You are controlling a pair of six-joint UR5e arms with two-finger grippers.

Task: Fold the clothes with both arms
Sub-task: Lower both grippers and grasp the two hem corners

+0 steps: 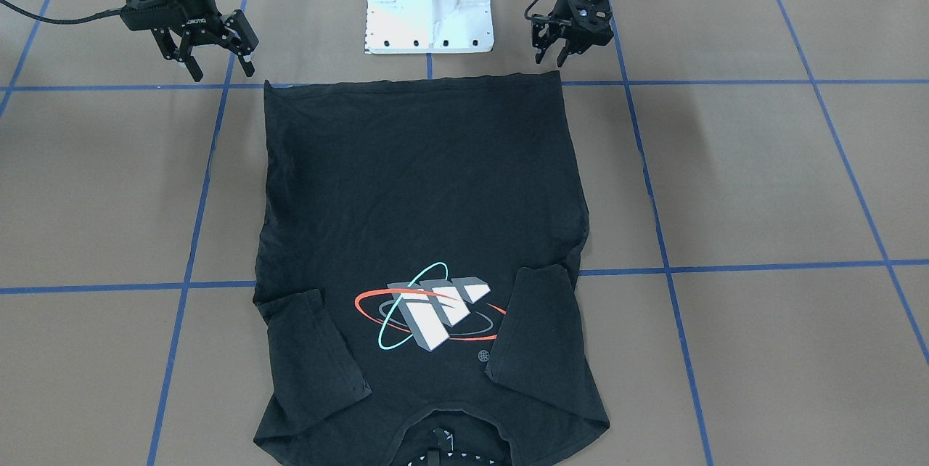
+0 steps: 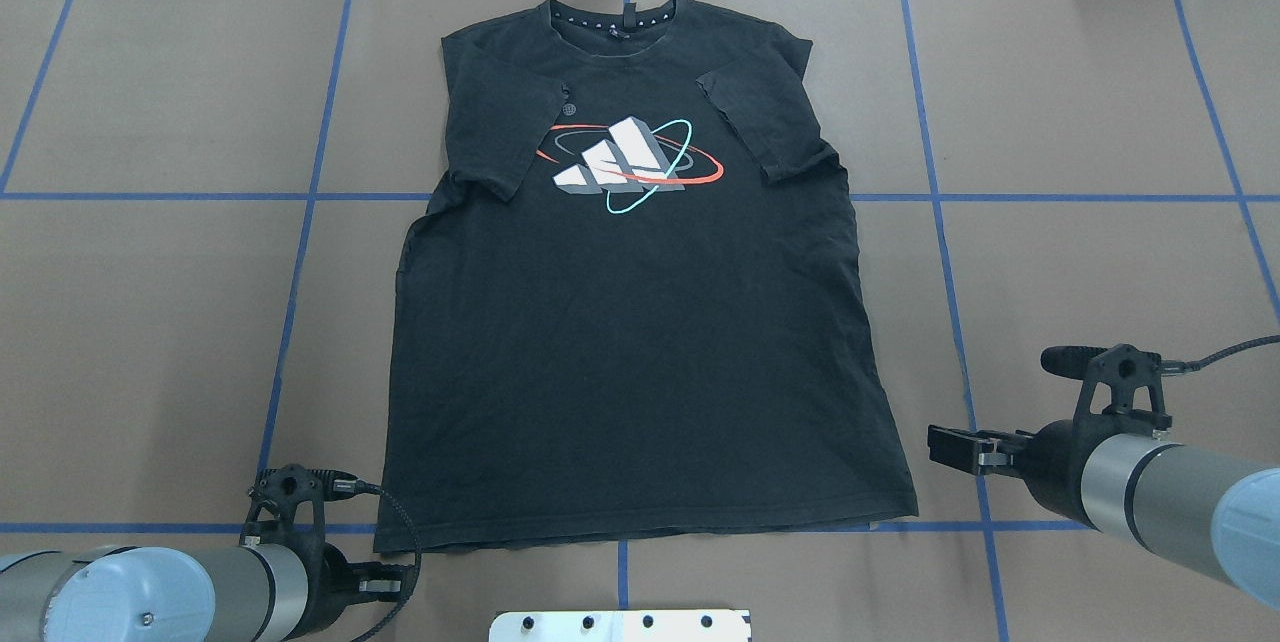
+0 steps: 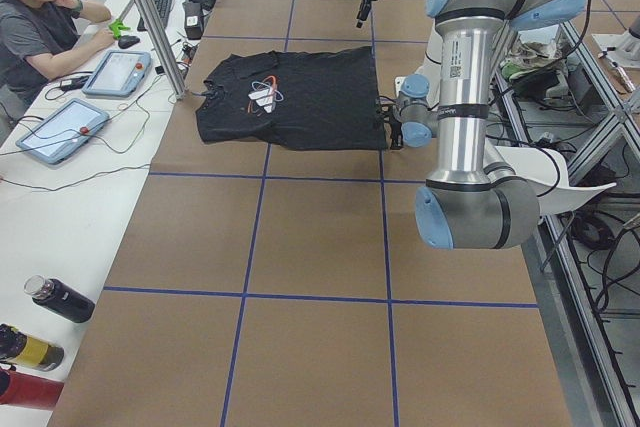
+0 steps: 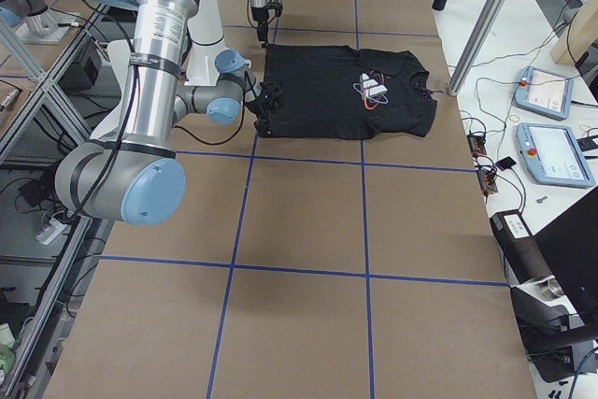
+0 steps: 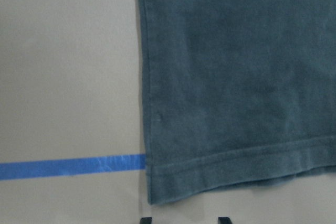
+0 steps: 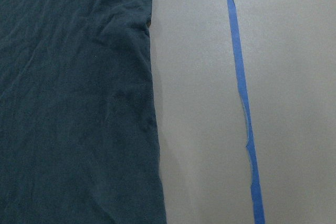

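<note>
Two empty grippers, left gripper (image 1: 549, 59) half open and right gripper (image 1: 223, 74) spread open, hover just off the hem corners of the T-shirt (image 1: 428, 183), lying flat graphic-up between them, seemingly poised to pinch both corners together

A brown table (image 1: 762, 176) gridded with blue tape lines (image 1: 726, 81) carries a black T-shirt (image 1: 421, 190); it lies flat, graphic up.

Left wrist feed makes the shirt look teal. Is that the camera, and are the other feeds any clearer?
Left wrist view: overexposed and colour-shifted, the T-shirt reads washed-out teal and the table grey, and it is out of focus. Right wrist view: true black, wrinkles crisp. Overhead view: even light, no glare, graphic clear.
</note>
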